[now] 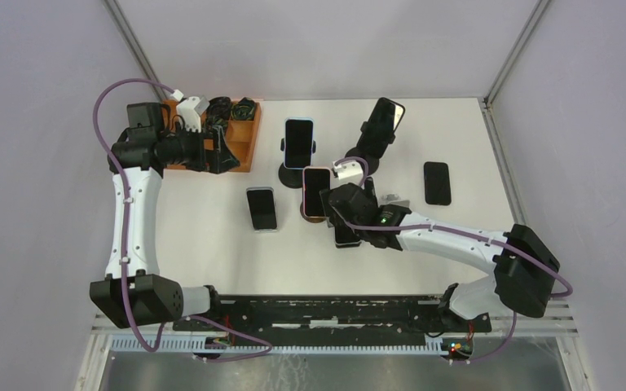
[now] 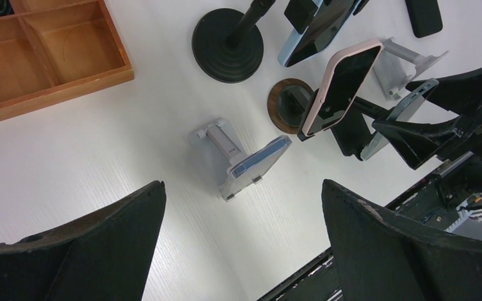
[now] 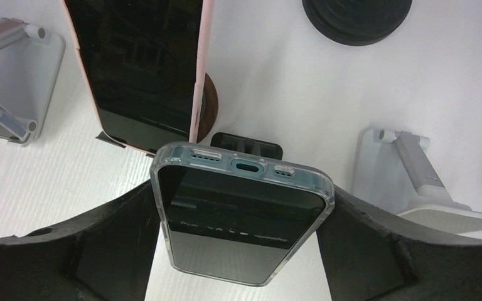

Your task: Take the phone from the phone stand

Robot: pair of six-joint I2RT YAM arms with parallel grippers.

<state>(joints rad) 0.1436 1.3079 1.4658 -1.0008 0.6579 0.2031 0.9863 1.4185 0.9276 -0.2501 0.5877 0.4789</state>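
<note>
The dark-screened phone in a clear case [image 3: 238, 207] is sitting between the black fingers of your right gripper [image 3: 241, 244], which are pressing on its long edges, parted only to the phone's width. Just beyond the fingertips, the small black phone stand [image 3: 246, 143] is standing at the phone's port end; contact there cannot be told. Ahead and to the left, a pink-cased phone [image 3: 144, 69] is leaning on a round wooden base [image 3: 208, 103]. Your left gripper [image 2: 245, 251] is hanging wide open and empty over the white table [image 2: 100, 144].

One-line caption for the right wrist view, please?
Right claw clamps a clear-cased phone by its sides, port end facing the camera; a pink-cased phone leans on a stand behind.
</note>
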